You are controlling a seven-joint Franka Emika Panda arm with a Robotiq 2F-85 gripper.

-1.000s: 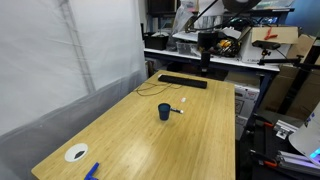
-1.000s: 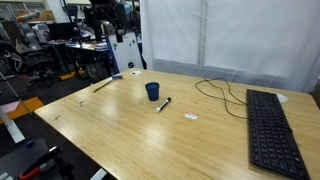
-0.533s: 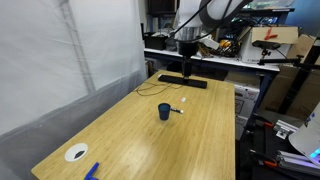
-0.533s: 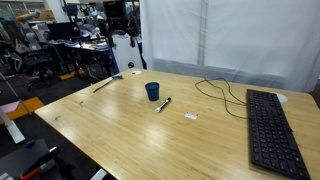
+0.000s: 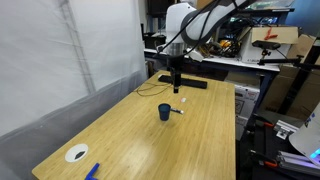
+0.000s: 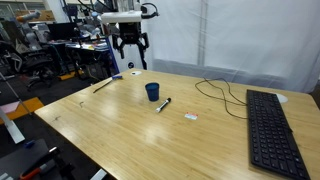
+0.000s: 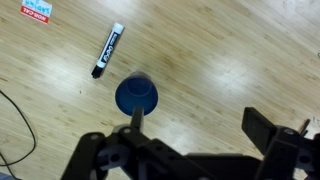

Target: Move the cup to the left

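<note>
Wooden table (image 5: 130,140) is carrying the cup (image 6: 152,91) mid-surface, just beside a marker (image 7: 107,50). You are swinging the arm (image 5: 186,18) in from the back. Your fingers (image 7: 272,135) are now hovering spread above the cup, so a descent is probably coming next.

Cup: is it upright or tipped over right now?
Upright. In both exterior views the cup stands on its base on the table, and the wrist view looks down onto its round top.

The tool (image 7: 200,126), spread wide, hangs above the cup (image 7: 135,94), near a marker (image 7: 107,50).
</note>
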